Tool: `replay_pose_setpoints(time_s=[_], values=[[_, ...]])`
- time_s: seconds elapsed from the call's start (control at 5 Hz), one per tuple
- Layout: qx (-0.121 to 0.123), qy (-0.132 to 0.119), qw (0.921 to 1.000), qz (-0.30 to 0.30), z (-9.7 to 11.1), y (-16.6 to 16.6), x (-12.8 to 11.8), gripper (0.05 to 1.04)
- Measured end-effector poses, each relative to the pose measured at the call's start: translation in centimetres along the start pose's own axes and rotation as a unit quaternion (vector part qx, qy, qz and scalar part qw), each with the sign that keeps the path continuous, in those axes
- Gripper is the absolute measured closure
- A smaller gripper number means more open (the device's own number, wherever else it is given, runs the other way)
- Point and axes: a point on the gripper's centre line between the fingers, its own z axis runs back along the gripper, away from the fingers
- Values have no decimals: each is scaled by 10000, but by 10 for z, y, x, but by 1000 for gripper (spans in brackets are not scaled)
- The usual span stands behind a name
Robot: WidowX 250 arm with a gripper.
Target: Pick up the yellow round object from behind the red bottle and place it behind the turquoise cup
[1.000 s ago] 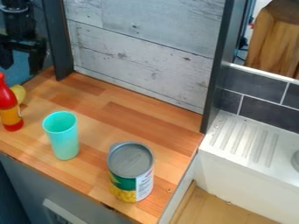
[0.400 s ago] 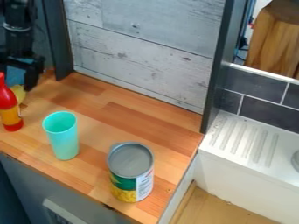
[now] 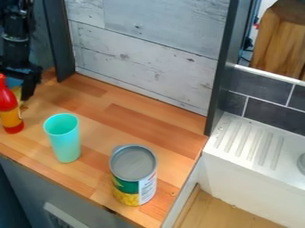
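At the upper left, the gripper (image 3: 14,88) hangs low over the counter's back corner, just behind the red and yellow bottle (image 3: 10,111). It is open, its right finger beside a yellow object (image 3: 17,93) that the bottle and gripper partly cover. The bottle hides the other fingertip, and I cannot tell if the yellow object is touched. A turquoise cup (image 3: 63,140) stands upright to the right of the bottle. Nearer the front right corner is an upright can (image 3: 133,174) with a grey top and a green and yellow label.
The wooden counter (image 3: 134,113) is bounded at the back by a whitewashed plank panel (image 3: 143,49) between dark posts. Right of it, at a lower level, lies a white sink unit with a ridged drainboard (image 3: 250,140), below dark tiles (image 3: 262,91).
The gripper has come down and closer to the yellow object, its right finger now lower beside it. Bottle, cup and can have stayed where they were.
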Motion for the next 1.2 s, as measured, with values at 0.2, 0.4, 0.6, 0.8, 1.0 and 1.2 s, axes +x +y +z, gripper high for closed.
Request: replay_pose_setpoints(time_s=[0.2, 0.4, 0.6, 0.8, 1.0, 1.2], values=[[71, 155, 9999, 11, -6, 1, 2, 83], [54, 222, 9997, 37, -12, 2, 4, 135], [-69, 260, 9996, 8, -19, -1, 6, 328], [-114, 165, 9998, 37, -21, -4, 8, 461], [-112, 71, 9999, 108, -19, -4, 7, 465], [337, -187, 9974, 604, 6, 14, 4, 466]])
